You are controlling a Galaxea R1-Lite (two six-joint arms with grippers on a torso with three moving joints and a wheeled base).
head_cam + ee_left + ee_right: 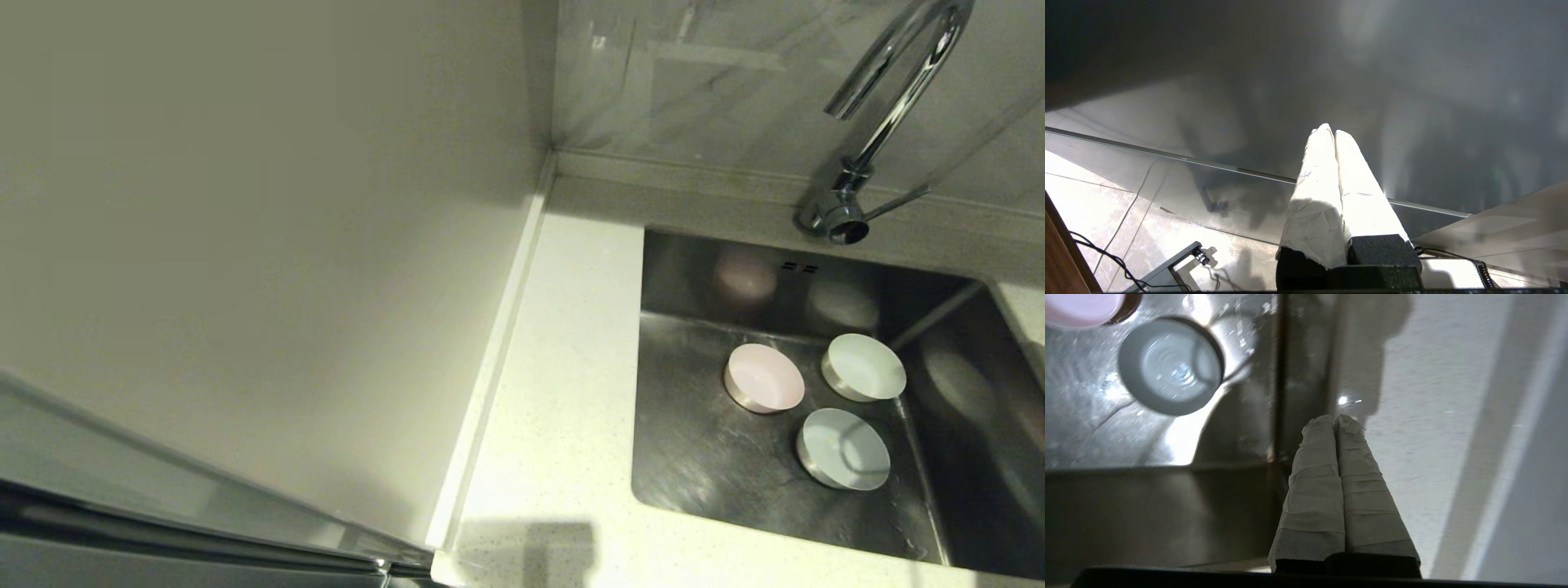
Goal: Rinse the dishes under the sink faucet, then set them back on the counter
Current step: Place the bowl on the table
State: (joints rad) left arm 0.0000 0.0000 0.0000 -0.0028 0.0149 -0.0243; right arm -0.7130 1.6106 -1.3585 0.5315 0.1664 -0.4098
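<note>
Three bowls stand upright in the steel sink (702,457): pale pink (763,377), white (864,367) and pale blue (843,448). The chrome faucet (890,106) stands behind the middle of the basin's back edge, and no water is running. Neither gripper shows in the head view. My right gripper (1336,418) is shut and empty, hovering where a corner of the sink (1106,428) meets the white counter (1433,416). It is well apart from the pale blue bowl (1169,371) and the pink bowl (1077,306). My left gripper (1331,130) is shut and empty, away from the sink.
The speckled counter (563,367) runs along the sink's left, bounded by a raised edge strip (498,327) and a cream wall panel (245,204). The faucet lever (898,200) sticks out to the right. The left wrist faces a dark glossy panel (1412,81) above tiled floor (1106,212).
</note>
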